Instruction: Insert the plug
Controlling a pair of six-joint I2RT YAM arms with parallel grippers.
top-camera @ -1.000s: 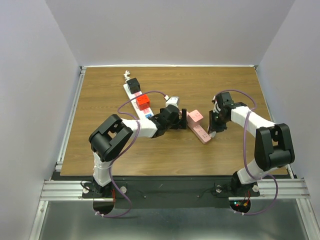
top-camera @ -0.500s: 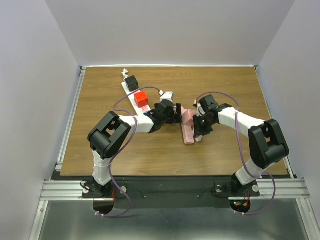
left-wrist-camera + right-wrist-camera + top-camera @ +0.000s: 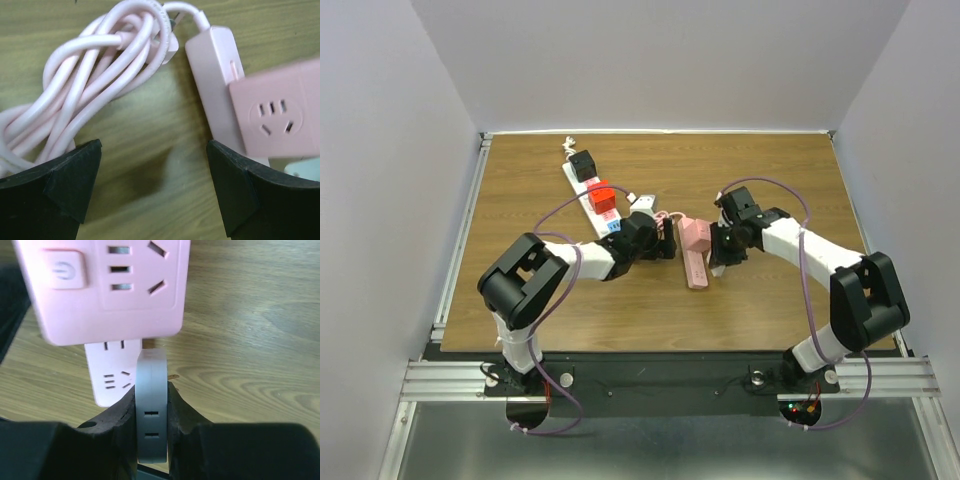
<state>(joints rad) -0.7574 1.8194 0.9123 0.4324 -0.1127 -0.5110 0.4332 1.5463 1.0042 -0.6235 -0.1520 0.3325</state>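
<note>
We see the right gripper (image 3: pixel 151 412) clamped on a grey plug (image 3: pixel 151 375), held just beside the pink power strip (image 3: pixel 695 255), which lies near the middle of the desk. The left gripper (image 3: pixel 155 185) stands wide open, one finger by the coiled pink cord (image 3: pixel 100 75), the other by the strip (whether either touches, we cannot tell). A white strip (image 3: pixel 582 190) lies toward the far left corner.

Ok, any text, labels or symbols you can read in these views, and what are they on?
Power symbol, no wording: on the button of the pink power strip.
Blue patch on the white power strip: too small to read.
Grey plug: no lettering visible.
No words, brands or numbers readable anywhere.
</note>
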